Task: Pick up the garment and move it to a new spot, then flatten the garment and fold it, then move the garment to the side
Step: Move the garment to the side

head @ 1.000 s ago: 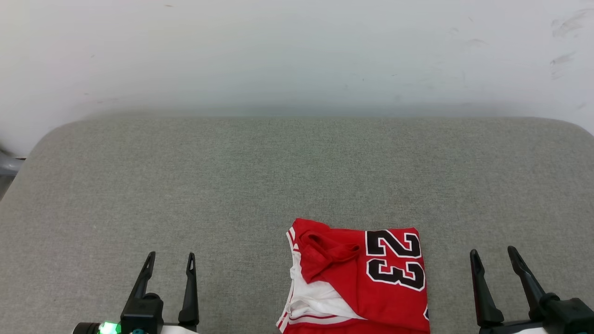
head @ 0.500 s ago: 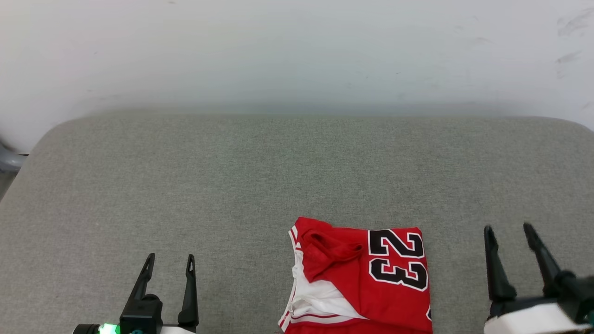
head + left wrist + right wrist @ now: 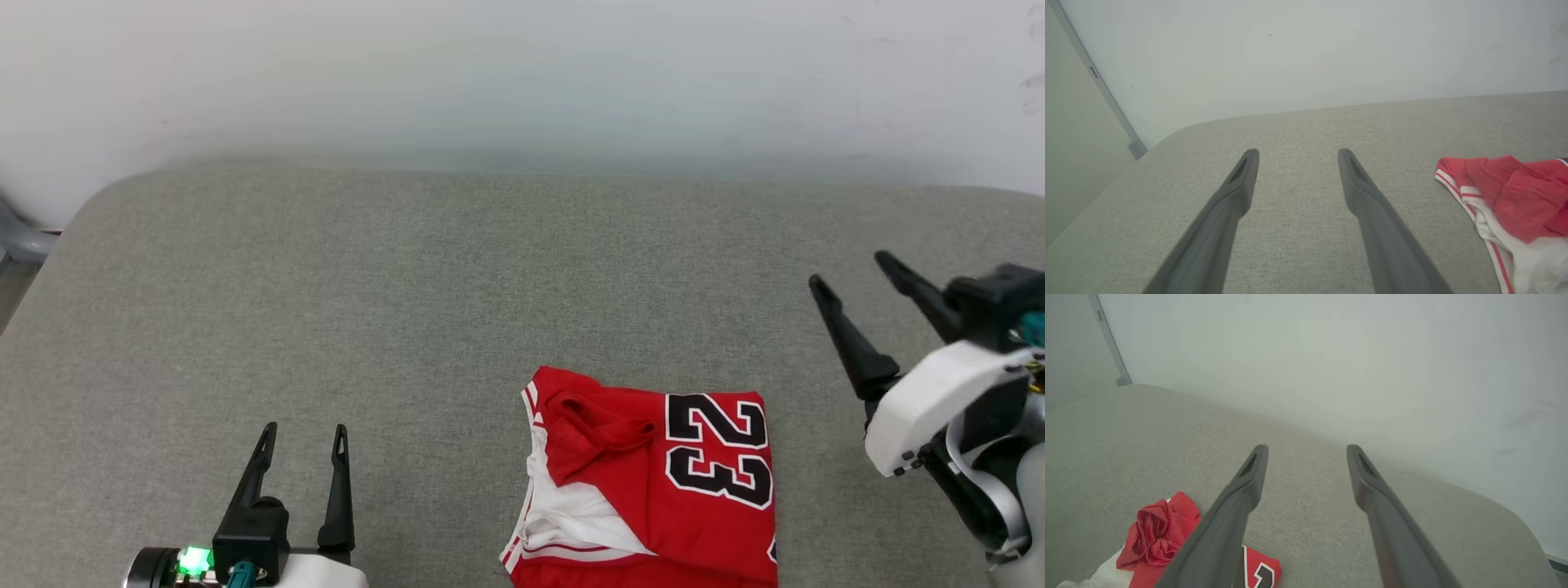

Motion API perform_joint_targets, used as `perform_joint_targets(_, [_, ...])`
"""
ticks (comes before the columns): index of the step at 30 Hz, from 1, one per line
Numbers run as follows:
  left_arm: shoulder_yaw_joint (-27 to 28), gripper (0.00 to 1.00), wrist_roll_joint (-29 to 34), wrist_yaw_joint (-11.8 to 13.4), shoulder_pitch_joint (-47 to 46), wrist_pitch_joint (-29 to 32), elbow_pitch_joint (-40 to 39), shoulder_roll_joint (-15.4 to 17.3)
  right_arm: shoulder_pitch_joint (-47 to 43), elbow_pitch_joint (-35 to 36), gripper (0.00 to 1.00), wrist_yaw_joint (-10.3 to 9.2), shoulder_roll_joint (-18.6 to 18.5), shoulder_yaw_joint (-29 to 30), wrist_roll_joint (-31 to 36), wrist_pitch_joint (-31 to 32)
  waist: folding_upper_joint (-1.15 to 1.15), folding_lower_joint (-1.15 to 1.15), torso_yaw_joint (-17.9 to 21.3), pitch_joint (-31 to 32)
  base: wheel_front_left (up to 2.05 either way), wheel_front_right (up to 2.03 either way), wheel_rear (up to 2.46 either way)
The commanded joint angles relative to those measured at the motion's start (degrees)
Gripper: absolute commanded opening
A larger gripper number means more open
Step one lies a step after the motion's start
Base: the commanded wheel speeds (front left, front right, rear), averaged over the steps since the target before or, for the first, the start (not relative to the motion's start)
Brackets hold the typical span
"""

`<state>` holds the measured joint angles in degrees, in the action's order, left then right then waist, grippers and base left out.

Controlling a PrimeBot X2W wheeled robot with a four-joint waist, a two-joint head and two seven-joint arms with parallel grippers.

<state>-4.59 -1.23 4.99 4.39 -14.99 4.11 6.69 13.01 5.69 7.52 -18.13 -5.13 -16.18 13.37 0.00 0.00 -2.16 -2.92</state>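
Head view: since a second ago the right gripper (image 3: 849, 269) has lifted from low at the worktop's near right to higher over its right edge, and its white, smooth-shelled forearm now shows. The left gripper (image 3: 306, 428) has kept its place near the near edge, left of the middle. Both claws stand spread wide with nothing in them. The garment (image 3: 653, 490) lies as before, a folded, roughly square bundle at the near edge just right of the middle: glossy red knit, black white-edged "23" facing up, a white fold with striped trim on its left. The worktop (image 3: 408, 286) is grey woven cloth with rounded far corners

Left wrist view: the left gripper (image 3: 1297, 152) has two long, tapering matt dark fingers (image 3: 1237, 196), parted over bare cloth; the garment (image 3: 1515, 196) is crumpled red and white, off to the right, apart from them

Right wrist view: the right gripper (image 3: 1307, 447) is parted and empty, tilted toward the pale wall (image 3: 1331, 355); the garment (image 3: 1155, 535) lies below its left finger
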Motion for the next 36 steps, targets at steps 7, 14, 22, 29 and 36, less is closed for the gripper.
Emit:
perform_joint_targets(7, [0.0,1.0,-0.2,-0.2,-1.4,-0.3,0.2,-0.4,4.4,-5.1,1.0,-0.08,-7.1,-8.1,-11.7,21.6,0.0,0.0,-1.0,-1.3,0.0,0.0,0.0])
perform_joint_targets(14, [-0.3,1.0,0.0,-0.5,-2.5,-0.3,0.0,-0.6,3.5,-8.2,1.0,-0.06,-10.3,-12.3,-19.4,33.6,0.0,0.0,-2.0,-2.7,0.0,0.0,0.0])
perform_joint_targets(22, [-0.7,1.0,0.1,-0.8,-3.8,-0.3,-0.1,-0.8,2.9,-10.8,1.0,-0.06,-9.9,-15.0,-22.9,37.2,0.0,0.0,-3.2,-4.8,0.0,0.0,0.0])
perform_joint_targets(29, [-1.1,1.0,0.2,-1.1,-5.4,-0.3,-0.2,-1.1,3.4,-15.1,1.0,-0.06,-8.0,-17.7,-23.8,36.5,0.0,0.0,-4.5,-7.7,0.0,0.0,0.0])
perform_joint_targets(36, [-1.4,1.0,0.3,-1.4,-6.8,-0.3,0.1,-1.3,1.3,-20.3,1.0,-0.04,-7.2,-23.8,-23.3,35.5,0.0,0.0,-5.4,-9.7,0.0,0.0,0.0])
